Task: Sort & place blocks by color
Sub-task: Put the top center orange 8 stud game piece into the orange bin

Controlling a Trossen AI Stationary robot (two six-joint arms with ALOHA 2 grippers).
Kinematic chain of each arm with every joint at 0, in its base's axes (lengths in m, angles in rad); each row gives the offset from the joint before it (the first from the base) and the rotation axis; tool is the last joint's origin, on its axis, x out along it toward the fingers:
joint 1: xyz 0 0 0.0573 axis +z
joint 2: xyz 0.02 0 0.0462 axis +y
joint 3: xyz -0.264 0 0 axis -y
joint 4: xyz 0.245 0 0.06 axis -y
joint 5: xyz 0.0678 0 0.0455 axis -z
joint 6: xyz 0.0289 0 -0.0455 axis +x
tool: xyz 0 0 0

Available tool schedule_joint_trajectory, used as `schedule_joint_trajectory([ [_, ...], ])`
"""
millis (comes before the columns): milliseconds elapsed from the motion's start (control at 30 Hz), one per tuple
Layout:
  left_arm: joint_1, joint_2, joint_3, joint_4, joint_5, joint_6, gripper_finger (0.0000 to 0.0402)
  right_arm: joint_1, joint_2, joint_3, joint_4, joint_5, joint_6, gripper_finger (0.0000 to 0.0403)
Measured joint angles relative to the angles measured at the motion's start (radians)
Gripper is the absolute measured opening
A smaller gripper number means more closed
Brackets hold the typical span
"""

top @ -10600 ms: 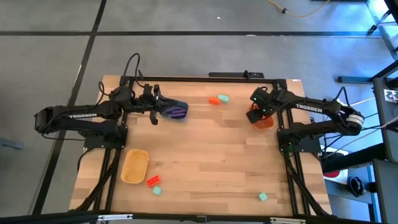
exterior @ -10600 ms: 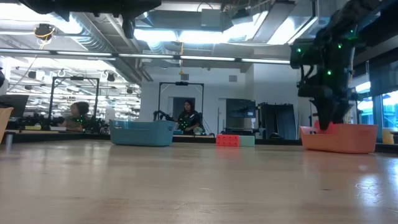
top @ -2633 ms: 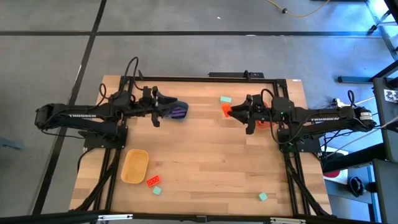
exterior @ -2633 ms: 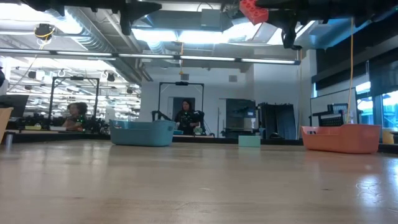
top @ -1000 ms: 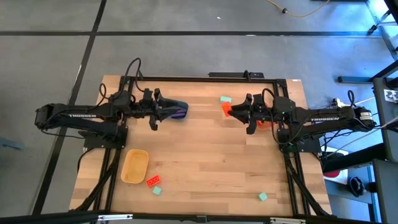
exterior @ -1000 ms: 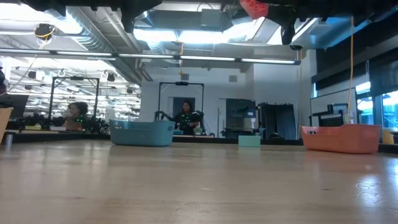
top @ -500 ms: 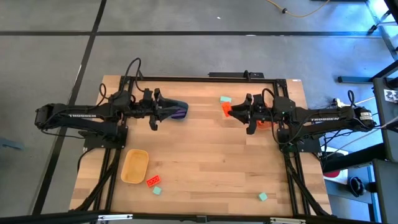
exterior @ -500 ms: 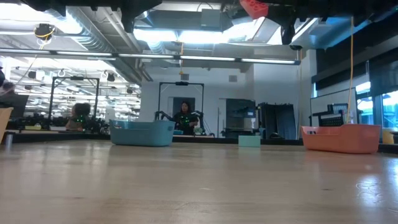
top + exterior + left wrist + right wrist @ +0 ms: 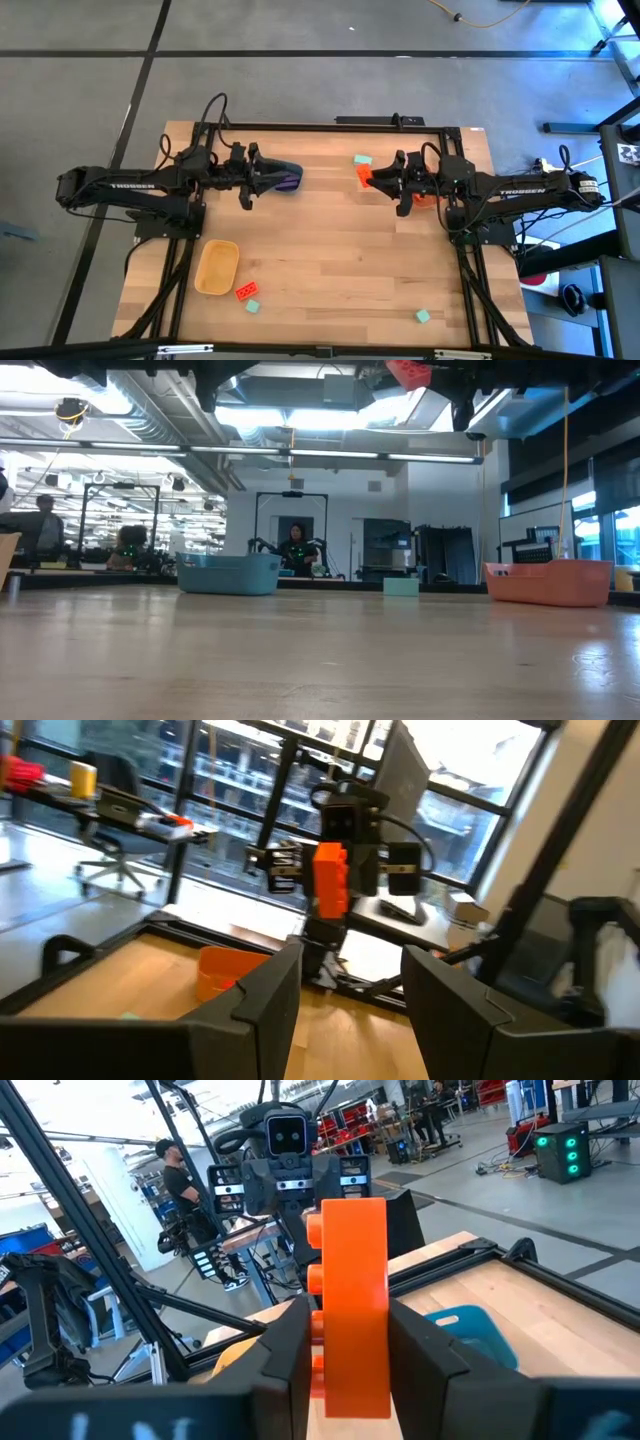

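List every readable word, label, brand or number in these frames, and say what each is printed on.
"TROSSEN": on the left arm, high view.
"TROSSEN": on the right arm, high view.
A white tag at the high view's right edge: too small to read.
No print is legible on the orange-red block, the tubs or the table.

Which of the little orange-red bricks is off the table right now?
The orange-red brick clamped in the right end effector, held up in the air. The other orange-red brick lies on the table beside the yellow tub.

The orange brick (image 9: 351, 1305) sits whole inside the right wrist picture; the blue tub's (image 9: 285, 177) contents are too small to tell.
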Motion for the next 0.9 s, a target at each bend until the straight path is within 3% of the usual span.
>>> schedule_joint_trajectory([
  [200, 0.0, 0.0, 0.0, 0.007, 0.074, -0.047, 0.0166, 0.0, 0.0, 0.0, 0.0, -0.007, -0.005, 0.0096],
  [900, 0.0, 0.0, 0.0, 0.005, 0.08, -0.047, 0.0166, 0.0, 0.0, 0.0, 0.0, -0.053, -0.005, 0.0096],
])
